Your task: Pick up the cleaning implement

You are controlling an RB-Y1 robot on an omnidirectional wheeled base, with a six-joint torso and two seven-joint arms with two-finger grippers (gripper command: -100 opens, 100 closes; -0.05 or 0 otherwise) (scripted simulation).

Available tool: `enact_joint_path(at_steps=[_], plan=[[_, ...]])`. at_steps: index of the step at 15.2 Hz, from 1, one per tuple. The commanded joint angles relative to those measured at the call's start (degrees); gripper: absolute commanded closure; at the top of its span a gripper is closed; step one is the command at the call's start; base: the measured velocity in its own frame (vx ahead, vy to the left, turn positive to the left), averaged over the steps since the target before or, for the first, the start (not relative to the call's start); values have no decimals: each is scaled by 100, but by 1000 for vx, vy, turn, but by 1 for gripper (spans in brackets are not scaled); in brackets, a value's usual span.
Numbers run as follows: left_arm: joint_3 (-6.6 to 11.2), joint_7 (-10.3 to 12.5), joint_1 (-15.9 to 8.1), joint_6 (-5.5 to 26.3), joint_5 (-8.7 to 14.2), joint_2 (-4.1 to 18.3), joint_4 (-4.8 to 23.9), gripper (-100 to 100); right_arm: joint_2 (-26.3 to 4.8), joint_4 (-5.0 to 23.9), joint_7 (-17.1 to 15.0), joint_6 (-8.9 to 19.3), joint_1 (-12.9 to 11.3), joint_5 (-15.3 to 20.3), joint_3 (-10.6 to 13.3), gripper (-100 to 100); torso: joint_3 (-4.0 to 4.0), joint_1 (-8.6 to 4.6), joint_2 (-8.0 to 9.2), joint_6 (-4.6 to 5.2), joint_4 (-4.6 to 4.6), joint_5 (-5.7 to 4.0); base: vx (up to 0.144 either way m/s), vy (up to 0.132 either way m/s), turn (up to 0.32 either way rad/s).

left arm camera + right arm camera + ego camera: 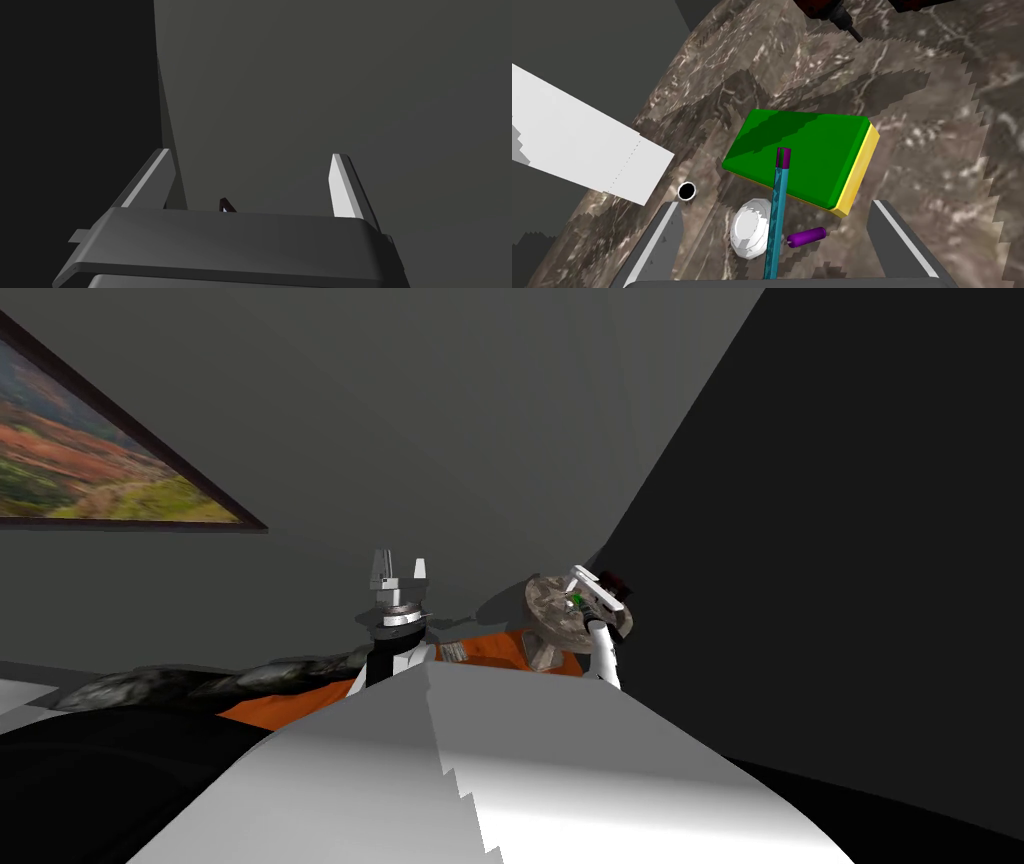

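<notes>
The right gripper is hovering wide open over the sponge on the table, nothing grasped yet.

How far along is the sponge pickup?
Done: the right end effector is over the table, pointed at the sponge. In hand: nothing; its fingers are open, and the sponge lies flat ahead of them, untouched. Left: advance past the teal stick and white cap, close on the sponge, lift. The left end effector is open and raised.
</notes>
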Motion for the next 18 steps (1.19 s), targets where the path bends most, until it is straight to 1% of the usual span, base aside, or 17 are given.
enact_joint_path(at_steps=[1, 2, 7, 8, 10, 11, 13, 14, 18], plan=[[0, 0, 0, 0, 0, 0, 0, 0, 0, 0, 0, 0, 0, 0, 0, -100, 0, 0, 0, 0, 0, 0, 69, -54, 45], [0, 0, 0, 0, 0, 0, 0, 0, 14, -4, 2, -18, 2, 1, 0, 100, -4, -13, -4, 2, -2, -4, 21, -15, 7], [0, 0, 0, 0, 0, 0, 0, 0, 10, -2, 2, -21, 9, 2, -5, 100, 7, 0, 12, -6, 4, -2, 2, -2, -3], [0, 0, 0, 0, 0, 0, 0, 0, -88, 26, -114, 181, -48, 34, -11, -100, 7, 1, 12, -6, 4, -2, -5, -6, 11], [0, 0, 0, 0, 0, 0, 0, 0, -111, 43, -177, 293, -80, 54, -13, -100, 8, -2, 15, -7, 5, -2, -11, -15, 13], [0, 0, -1, 0, 0, 0, 0, 0, -125, 62, -245, 415, -114, 75, -14, -100, 9, -4, 16, -7, 5, -2, -11, -19, 10], [0, 0, -1, 0, 0, 0, 0, 0, -137, 80, -315, 539, -149, 96, -17, -100, 10, -5, 17, -7, 6, -3, -13, -18, 12], [0, 0, -1, 0, 0, 0, 0, 0, -152, 96, -385, 661, -184, 115, -20, -100, 10, -5, 18, -7, 6, -3, -15, -19, 9], [0, 0, -1, 0, 0, 0, 0, 0, -186, 133, -548, 943, -264, 160, -29, -100, 10, -4, 18, -7, 6, -3, -13, -15, 10]])
